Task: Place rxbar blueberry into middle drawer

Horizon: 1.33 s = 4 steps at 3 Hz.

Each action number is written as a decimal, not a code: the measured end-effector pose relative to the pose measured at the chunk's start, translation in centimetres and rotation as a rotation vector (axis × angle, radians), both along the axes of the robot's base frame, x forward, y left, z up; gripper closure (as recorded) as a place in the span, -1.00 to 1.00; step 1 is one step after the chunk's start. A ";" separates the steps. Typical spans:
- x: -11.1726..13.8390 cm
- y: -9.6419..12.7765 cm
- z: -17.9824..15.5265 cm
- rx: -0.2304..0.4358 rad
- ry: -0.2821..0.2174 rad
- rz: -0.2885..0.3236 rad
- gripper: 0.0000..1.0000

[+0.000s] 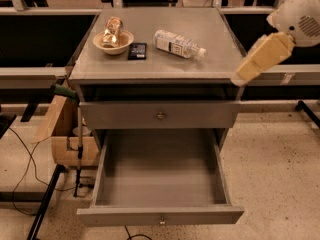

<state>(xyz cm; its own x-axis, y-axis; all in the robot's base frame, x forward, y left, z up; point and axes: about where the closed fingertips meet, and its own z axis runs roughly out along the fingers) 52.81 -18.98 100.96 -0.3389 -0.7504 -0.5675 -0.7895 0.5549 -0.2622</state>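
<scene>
The reach for the bottle looks to be the step in hand, with nothing grasped yet: the rxbar blueberry (137,50) lies flat on the table (165,68), toward the table's back left, and is not carried. On the table's left it sits just beside a bowl (101,42) holding a gold foil packet (112,29), and a clear bottle (177,44) lies on its side nearer the table's middle. The pincer (245,71) hangs at the table's front right corner, angled down toward the edge, well apart from the bar; whether it is released or clenched I cannot tell, but it holds nothing that shows. The middle drawer (160,215) stands pulled out below the table's top, under a closed upper drawer front (200,115), so it needs no opening. The next move probably calls for crossing the table leftward, then coming down squarely on the bottle without nudging the bowl.
</scene>
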 end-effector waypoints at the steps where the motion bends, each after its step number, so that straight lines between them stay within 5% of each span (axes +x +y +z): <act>1: 5.7 2.7 0.6 0.085 -0.038 0.002 -1.00; 2: 11.8 5.5 -0.6 0.170 0.003 -0.045 -1.00; 4: 12.0 5.6 -0.8 0.190 0.001 -0.055 -1.00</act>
<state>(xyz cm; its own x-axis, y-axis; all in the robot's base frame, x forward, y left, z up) 64.77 -13.35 100.19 -0.3776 -0.6103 -0.6964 -0.7567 0.6368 -0.1477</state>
